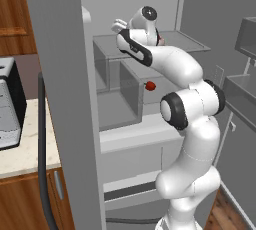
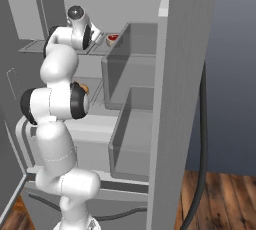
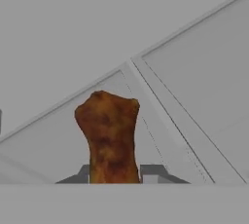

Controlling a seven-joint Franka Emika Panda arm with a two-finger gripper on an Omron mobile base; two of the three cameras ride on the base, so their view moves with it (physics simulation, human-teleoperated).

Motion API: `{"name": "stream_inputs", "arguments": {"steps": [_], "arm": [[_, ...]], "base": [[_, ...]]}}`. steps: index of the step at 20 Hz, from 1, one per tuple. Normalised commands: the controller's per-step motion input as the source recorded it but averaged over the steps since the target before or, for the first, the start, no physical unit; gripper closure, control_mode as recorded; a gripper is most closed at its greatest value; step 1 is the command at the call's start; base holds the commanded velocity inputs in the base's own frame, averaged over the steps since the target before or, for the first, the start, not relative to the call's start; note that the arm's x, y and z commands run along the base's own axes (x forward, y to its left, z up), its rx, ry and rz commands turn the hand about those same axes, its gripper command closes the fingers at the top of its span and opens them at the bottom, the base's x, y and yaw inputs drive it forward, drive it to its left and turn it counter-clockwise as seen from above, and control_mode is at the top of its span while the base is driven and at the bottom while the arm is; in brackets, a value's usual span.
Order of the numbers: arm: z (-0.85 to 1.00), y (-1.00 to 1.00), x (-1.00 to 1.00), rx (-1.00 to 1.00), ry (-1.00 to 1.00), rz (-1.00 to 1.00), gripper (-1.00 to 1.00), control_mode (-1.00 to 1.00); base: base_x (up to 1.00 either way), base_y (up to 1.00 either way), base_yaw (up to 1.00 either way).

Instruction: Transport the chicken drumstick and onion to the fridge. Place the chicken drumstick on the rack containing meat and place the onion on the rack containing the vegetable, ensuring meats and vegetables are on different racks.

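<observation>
**Ana:** Up in the top centre of the left base frame, the white jointed arm (image 1: 185,104) reaches deep into the tall grey metallic fridge with the pale interior (image 1: 65,99), its wrist level with the upper translucent grey shelf (image 1: 192,44).

**Ben:** And the hand view says what it carries. The small brown elongated chicken drumstick (image 3: 108,138) stands up from the bottom centre of that frame, thick knobbly end on top, narrow end down between the two small dark fingertips (image 3: 153,173).

**Ana:** So the two-finger gripper (image 3: 116,175) is clamped on the drumstick, one tip on each side of it.

**Ben:** Yes, pressed right against it. Behind it run pale panels and slanted shelf edges, from lower left to upper right.

**Ana:** Right base frame now: upper middle, just right of the wrist, a small piece of red meat with a pale rim sits on the upper shelf.

**Ben:** One rack lower, a small orange-brown item (image 2: 85,88) peeks out beside the dark elbow joint. I cannot tell what it is.

**Ana:** Centre of the left frame, a small red round item (image 1: 150,86) sits on the lower shelf beside a grey translucent bin (image 1: 132,91).

**Ben:** Far left edge, a grey boxy appliance (image 1: 10,106) rests on the pale stone counter (image 1: 25,149).
</observation>
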Motion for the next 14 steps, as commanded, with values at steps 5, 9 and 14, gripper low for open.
{"name": "stream_inputs", "arguments": {"steps": [5,9,14], "arm": [[-0.13,0.0,0.0,0.04,0.0,0.0,-1.0,-1.0],[0.0,0.1,0.0,0.0,-0.05,0.0,-1.0,-1.0],[0.0,0.08,-0.05,0.0,-0.11,0.0,-1.0,-1.0]], "base": [[0.0,0.0,0.0],[0.0,0.0,0.0],[0.0,0.0,0.0]]}}
